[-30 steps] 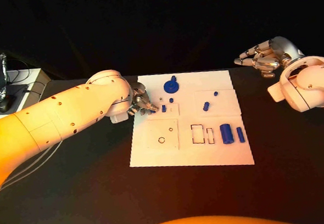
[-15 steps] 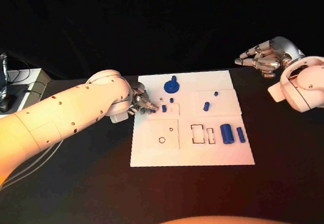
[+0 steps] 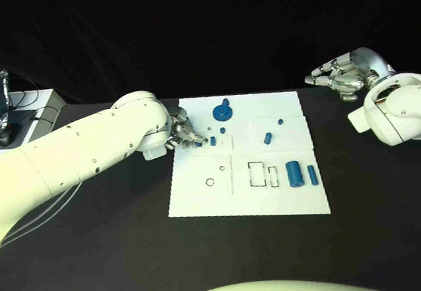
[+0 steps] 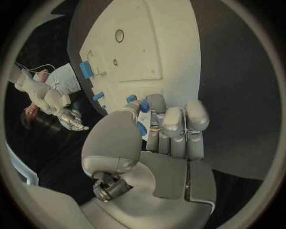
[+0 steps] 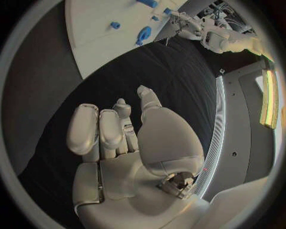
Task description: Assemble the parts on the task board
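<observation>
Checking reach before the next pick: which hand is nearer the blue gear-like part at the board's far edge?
Left. The left hand sits at the task board's left edge, just beside the gear-like part. The right hand hovers off the board, over the table.

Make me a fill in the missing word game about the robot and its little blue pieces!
1. The task board in the middle of the table is ___ in colour.
2. The left hand pinches a small ___ part in its fingers.
3. The right hand is off the board and holds ___.
4. The table under the board is ___ in colour.

Missing words: white; blue; nothing; black
</observation>
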